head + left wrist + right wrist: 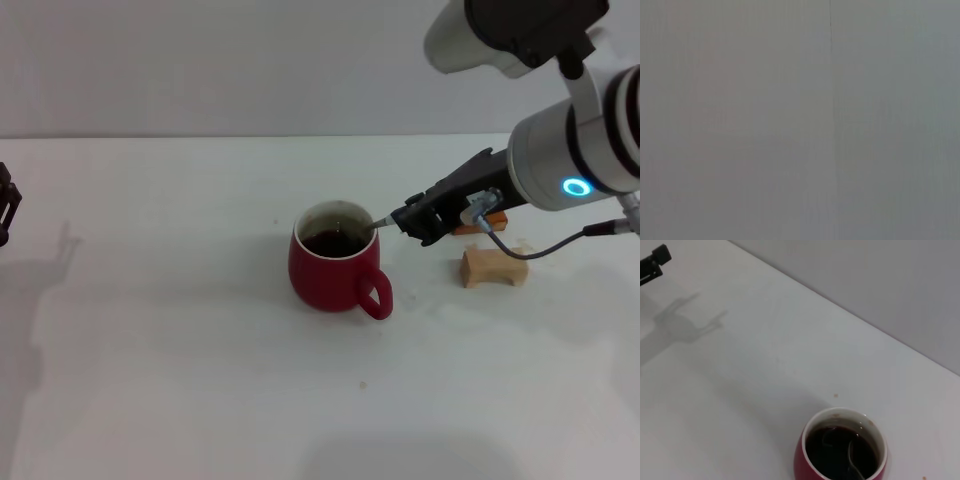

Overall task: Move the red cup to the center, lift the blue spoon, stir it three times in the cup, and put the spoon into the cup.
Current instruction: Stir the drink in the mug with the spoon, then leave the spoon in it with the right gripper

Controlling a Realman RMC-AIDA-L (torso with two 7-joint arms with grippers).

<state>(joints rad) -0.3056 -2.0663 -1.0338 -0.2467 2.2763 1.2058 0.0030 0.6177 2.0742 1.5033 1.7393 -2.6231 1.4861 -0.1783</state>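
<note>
- White and matte, the surface (180,380) runs from a straight back edge in the upper part of the head view down to the lower edge of the frame, with a plain grey wall behind it.
- Wide bare room lies across the left half and the foreground of that view; only soft shadows fall there.
- Near the centre stands the red cup (335,262), squat and rounded, glossy dark-red ceramic with a white inside, its loop handle turned toward the lower right of the frame.
- Dark liquid fills the cup; in the right wrist view the grey metal bowl of the blue spoon (856,466) dips into it.
- From the right, the right hand (412,222) reaches down at a slant just beside the cup's rim, its black fingers closed on the spoon's handle, whose slim shaft crosses the rim.
- Behind that arm, at centre right, a light wooden block (492,268) lies on the surface, and an orange-brown flat block (474,228) peeks out, mostly hidden.
- At the far left edge of the head view the left hand (8,205) shows only as a dark sliver; its fingers stand wide open.
</note>
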